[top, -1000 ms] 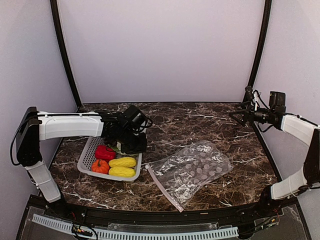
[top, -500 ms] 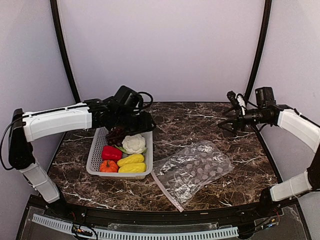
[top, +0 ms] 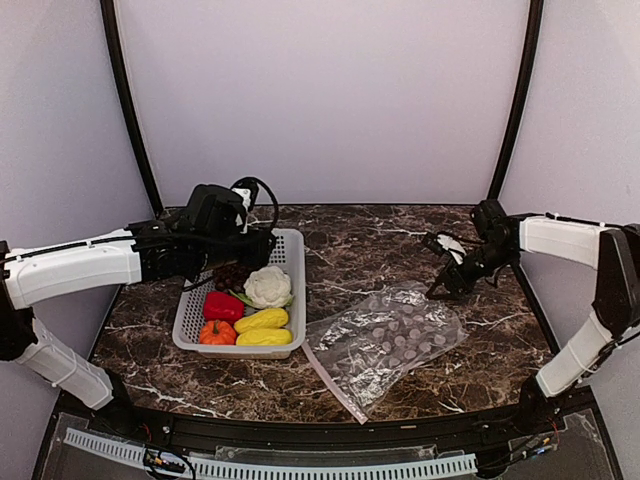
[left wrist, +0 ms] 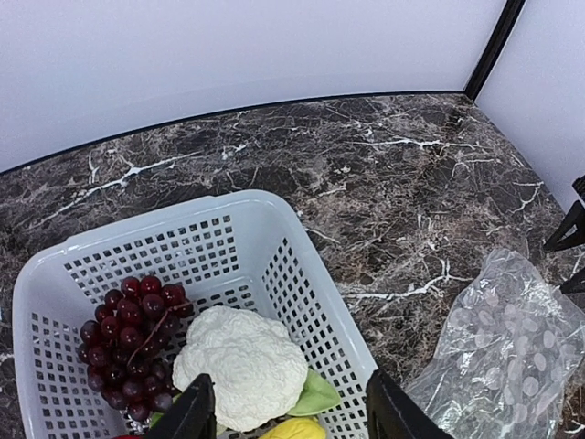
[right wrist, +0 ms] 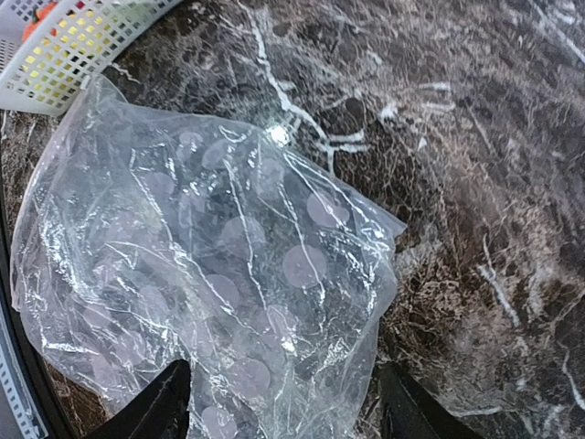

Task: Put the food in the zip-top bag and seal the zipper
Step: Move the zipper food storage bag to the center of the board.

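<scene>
**Food in basket, bag flat on worktop**

On the left of the worktop (top: 400,230), a white basket (left wrist: 283,265) with the food. Grapes (top: 232,274) at the far left, cauliflower (top: 267,287) just right of them, green piece (left wrist: 315,395) tucked against the cauliflower. Red pepper (top: 222,306) and orange fruit (top: 215,332) at the near left, two yellow pieces (top: 262,320) side by side at the near right.

Above the basket's far end, left end effector (left wrist: 288,402), jaws apart, gripping nothing.

Just right of the basket, clear dotted bag (top: 390,335) lying flat, zipper (top: 325,375) along its near-left edge.

Over the bag's far-right corner, right end effector (top: 445,267), jaws apart, nothing between them.
</scene>
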`<state>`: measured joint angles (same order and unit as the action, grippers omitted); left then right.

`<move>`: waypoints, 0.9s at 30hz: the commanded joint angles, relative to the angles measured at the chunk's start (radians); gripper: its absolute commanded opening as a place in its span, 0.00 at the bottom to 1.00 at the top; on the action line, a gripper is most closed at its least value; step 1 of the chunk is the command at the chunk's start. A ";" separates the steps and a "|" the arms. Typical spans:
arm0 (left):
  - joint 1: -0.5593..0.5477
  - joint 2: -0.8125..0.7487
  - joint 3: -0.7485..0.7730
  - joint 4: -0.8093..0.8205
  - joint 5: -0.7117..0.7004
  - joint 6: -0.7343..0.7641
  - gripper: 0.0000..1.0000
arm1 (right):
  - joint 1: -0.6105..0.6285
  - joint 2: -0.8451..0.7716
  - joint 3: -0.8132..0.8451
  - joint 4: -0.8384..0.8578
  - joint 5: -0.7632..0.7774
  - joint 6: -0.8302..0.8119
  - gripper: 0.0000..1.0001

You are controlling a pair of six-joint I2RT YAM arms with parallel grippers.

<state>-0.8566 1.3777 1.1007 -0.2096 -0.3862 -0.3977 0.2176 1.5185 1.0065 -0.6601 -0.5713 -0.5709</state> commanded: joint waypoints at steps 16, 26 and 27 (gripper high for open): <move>-0.003 0.051 0.037 0.170 0.001 0.160 0.72 | -0.082 0.324 0.250 -0.076 0.020 0.084 0.00; -0.003 0.029 -0.009 0.206 0.116 0.074 0.71 | -0.230 0.312 0.471 -0.071 0.153 0.111 0.45; -0.004 0.031 -0.004 0.206 0.141 0.070 0.71 | -0.225 0.288 0.474 -0.065 0.184 0.127 0.49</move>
<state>-0.8566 1.4342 1.1110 -0.0235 -0.3325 -0.2859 -0.0479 1.8481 1.4216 -0.7307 -0.4839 -0.4801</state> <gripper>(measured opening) 0.707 0.419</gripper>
